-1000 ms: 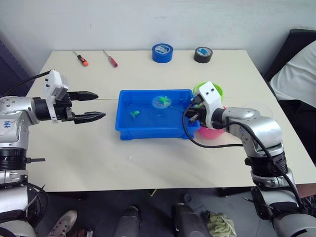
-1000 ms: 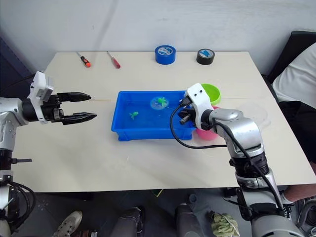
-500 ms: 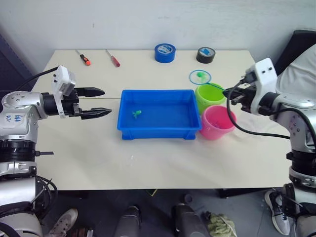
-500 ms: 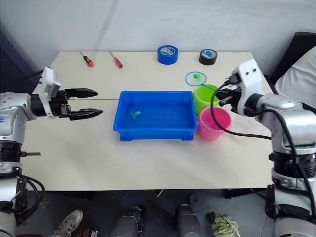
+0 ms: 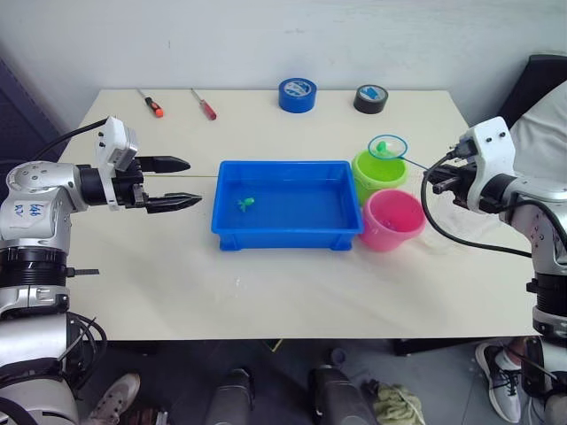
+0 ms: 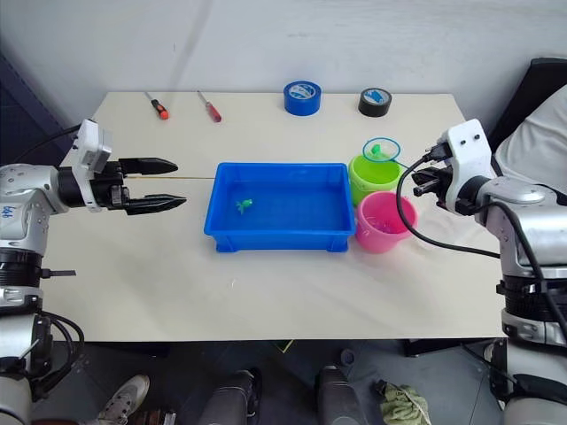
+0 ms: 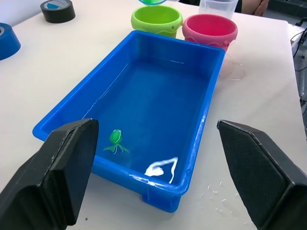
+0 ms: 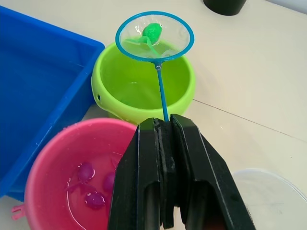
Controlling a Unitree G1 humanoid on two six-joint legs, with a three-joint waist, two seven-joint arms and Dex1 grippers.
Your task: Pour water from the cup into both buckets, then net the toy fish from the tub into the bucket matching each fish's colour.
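The blue tub (image 5: 283, 237) sits mid-table with one green toy fish (image 5: 245, 204) in its water. Just right of it stand the lime green bucket (image 5: 379, 168) and, nearer to me, the pink bucket (image 5: 392, 220). My right gripper (image 8: 165, 125) is shut on the net's thin handle. The net (image 8: 154, 37) hovers over the green bucket's far rim with a green fish (image 8: 152, 31) in it. Three magenta fish (image 8: 88, 184) lie in the pink bucket's water. The clear cup (image 8: 266, 191) stands beside the pink bucket. My left gripper (image 5: 193, 181) is open, left of the tub.
At the table's far edge lie a blue tape roll (image 5: 298, 94), a black tape roll (image 5: 369, 98) and two screwdrivers (image 5: 148, 103) (image 5: 202, 104). A person (image 5: 545, 115) sits at the far right. Water drops dot the table by the tub.
My right gripper lifted the net with a green fish out of the tub and carried it right, to above the green bucket. The left gripper stayed put, still open.
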